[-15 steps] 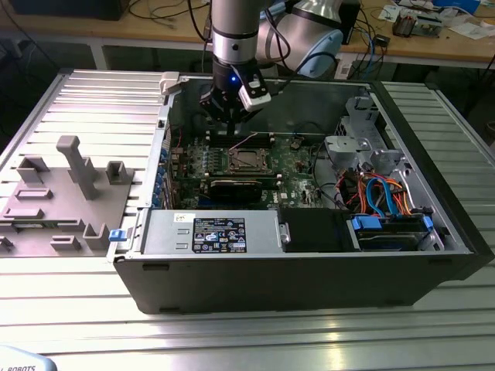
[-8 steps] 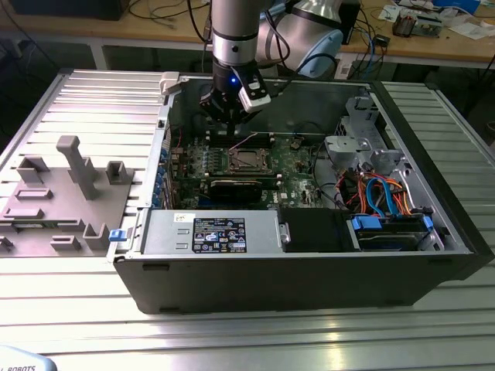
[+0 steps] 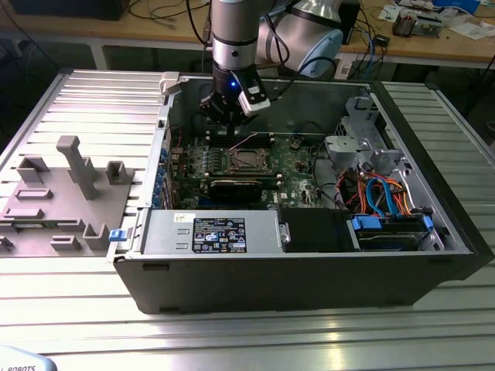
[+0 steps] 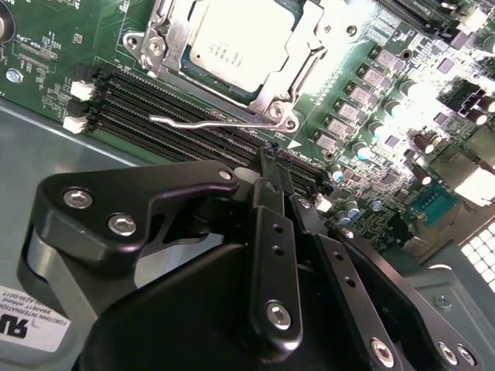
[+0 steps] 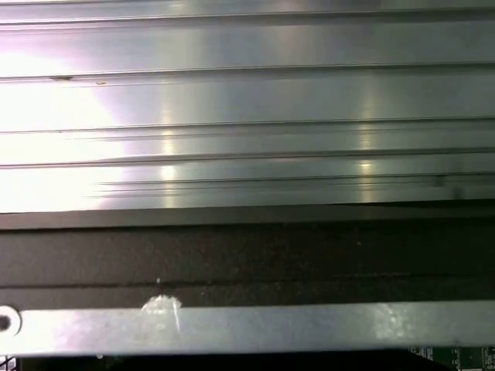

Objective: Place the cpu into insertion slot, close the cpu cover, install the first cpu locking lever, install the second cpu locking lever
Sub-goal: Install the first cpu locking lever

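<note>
Take the socket as the landmark, and read the exterior view from its left. Well to that side of the socket, outside the case (image 3: 309, 286), a grey fixture block (image 3: 58, 201) sits on the ribbed table (image 3: 69, 317). Inside the case, the socket lies mid-board on the motherboard (image 3: 290, 154). The cpu (image 3: 246, 161) is already seated in it, and the cover (image 3: 234, 168) lies flat around it. The gripper (image 3: 224, 124) hangs just behind the socket, over the board's far edge. Further to that view's right sit the drive cage and a tangle of cables (image 3: 379, 193).

In the second wrist view, the cpu (image 4: 236, 42) shows pale through the cover (image 4: 174, 39). One thin lever (image 4: 209, 121) runs along the socket's near edge, next to the memory slots (image 4: 155, 104). The fingertips (image 4: 271, 166) are pressed together and hold nothing.

Judged from this, the lever work is in hand. To do it well, bear on the lever's free end, push down and sideways under its catch, and keep clear of the memory slots.
</note>
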`<state>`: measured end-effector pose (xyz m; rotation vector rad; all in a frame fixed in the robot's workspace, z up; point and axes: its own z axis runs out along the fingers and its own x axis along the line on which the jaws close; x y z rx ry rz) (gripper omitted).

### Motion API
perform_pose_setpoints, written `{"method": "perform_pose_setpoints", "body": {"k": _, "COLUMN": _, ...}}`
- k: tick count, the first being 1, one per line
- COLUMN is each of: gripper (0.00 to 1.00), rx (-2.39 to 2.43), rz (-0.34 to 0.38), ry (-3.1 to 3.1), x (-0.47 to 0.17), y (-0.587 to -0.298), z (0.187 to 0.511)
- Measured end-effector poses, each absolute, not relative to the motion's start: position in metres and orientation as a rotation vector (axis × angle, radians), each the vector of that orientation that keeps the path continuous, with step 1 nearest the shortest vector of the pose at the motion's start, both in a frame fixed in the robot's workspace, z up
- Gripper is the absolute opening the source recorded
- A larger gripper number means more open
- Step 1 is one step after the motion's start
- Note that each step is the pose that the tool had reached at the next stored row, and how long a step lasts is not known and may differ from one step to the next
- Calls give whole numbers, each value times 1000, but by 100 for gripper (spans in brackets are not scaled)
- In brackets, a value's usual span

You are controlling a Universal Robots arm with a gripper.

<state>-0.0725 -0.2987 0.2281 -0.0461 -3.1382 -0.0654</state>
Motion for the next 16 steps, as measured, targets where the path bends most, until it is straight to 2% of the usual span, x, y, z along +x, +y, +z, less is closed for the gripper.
{"method": "perform_pose_setpoints", "body": {"k": 16, "gripper": 11, "rx": 42, "rz": -72, "ry": -3137, "x": -67, "y": -302, "z": 220}}
